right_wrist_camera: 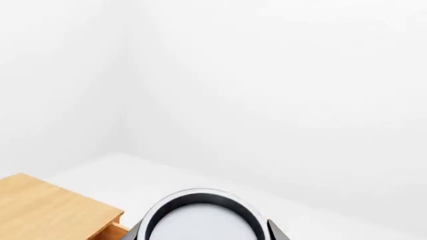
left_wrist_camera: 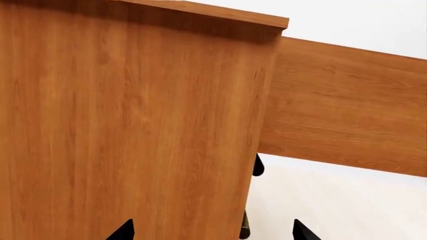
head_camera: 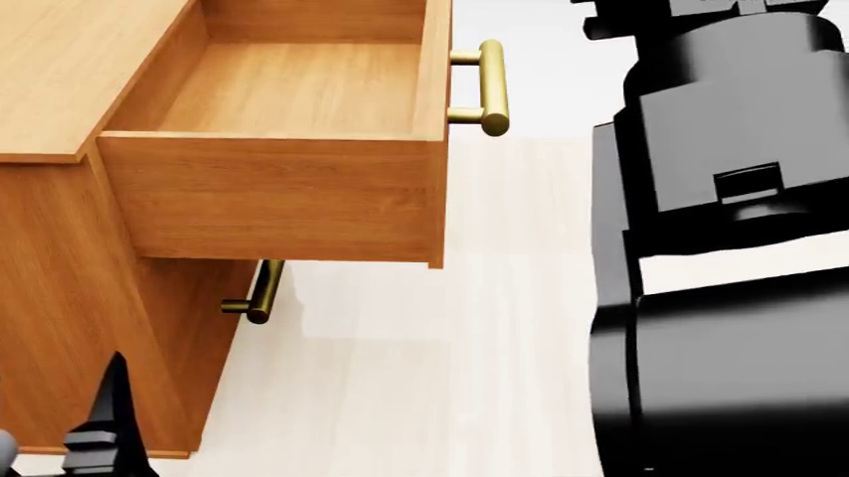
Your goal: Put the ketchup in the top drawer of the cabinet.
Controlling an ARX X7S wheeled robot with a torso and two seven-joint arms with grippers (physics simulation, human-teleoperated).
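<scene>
The cabinet [head_camera: 67,268] stands at the left of the head view with its top drawer [head_camera: 285,194] pulled out, open and empty, its brass handle [head_camera: 492,87] pointing right. In the right wrist view a round silver can top with a dark rim, the ketchup [right_wrist_camera: 200,220], sits between the fingers of my right gripper [right_wrist_camera: 203,236], which is shut on it; its red label is hidden. My right arm [head_camera: 723,248] fills the right of the head view. My left gripper [left_wrist_camera: 213,232] is open and empty beside the cabinet's side [left_wrist_camera: 133,125]; it also shows in the head view [head_camera: 113,427].
The lower drawer's brass handle [head_camera: 262,293] sticks out under the open drawer and also shows in the left wrist view [left_wrist_camera: 245,230]. The drawer's side [left_wrist_camera: 347,105] juts over the pale floor [head_camera: 424,378]. The cabinet's top corner [right_wrist_camera: 53,210] lies below the can.
</scene>
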